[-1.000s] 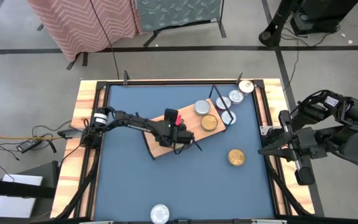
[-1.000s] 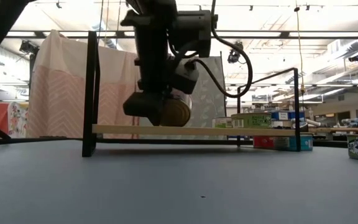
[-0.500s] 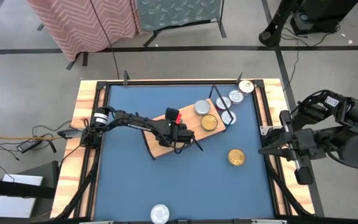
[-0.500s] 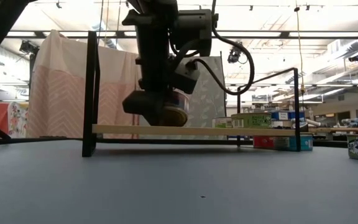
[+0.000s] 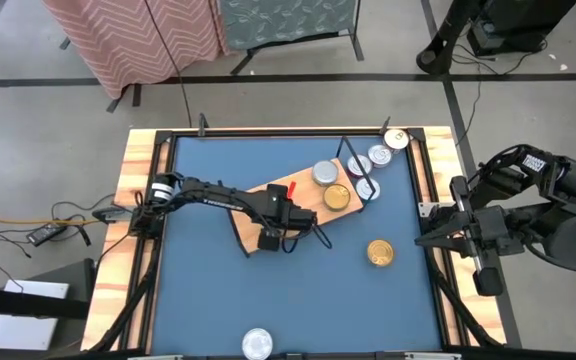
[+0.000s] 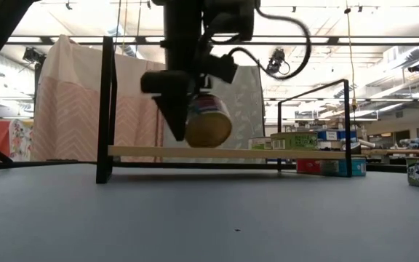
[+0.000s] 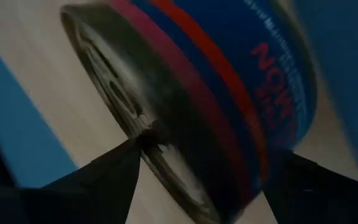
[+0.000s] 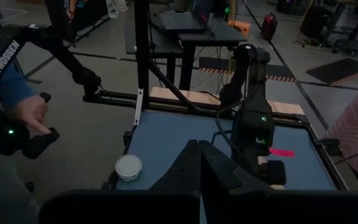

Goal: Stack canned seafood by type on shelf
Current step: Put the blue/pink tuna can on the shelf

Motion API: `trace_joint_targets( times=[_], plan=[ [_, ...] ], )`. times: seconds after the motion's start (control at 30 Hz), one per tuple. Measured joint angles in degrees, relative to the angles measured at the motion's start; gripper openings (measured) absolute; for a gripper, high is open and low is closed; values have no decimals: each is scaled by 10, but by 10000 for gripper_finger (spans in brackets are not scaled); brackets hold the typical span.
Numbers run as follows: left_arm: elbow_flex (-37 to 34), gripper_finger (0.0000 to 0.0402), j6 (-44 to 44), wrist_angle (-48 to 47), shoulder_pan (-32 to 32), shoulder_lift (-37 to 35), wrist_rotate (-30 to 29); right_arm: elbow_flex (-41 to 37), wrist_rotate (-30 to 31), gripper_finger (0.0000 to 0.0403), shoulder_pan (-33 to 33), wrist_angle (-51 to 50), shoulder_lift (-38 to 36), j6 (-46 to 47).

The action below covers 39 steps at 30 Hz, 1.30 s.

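Left tool around round blue-labelled tin

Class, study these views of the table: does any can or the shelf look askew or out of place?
Yes. One can sits tilted on edge between the left gripper's open fingers above the shelf, not flat. The shelf itself lies skewed across the table.
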Motion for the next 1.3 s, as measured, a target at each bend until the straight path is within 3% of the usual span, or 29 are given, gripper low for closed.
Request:
trace_joint_targets(
  times=[0.93,1.3],
  plan=[
    [-2,296,-26,-7,-13,-1,-32,0,-3,5,10,1,5,7],
    [52,296,-28,19,3,-1,-16,0,4,5,15,1,6,11]
  ],
)
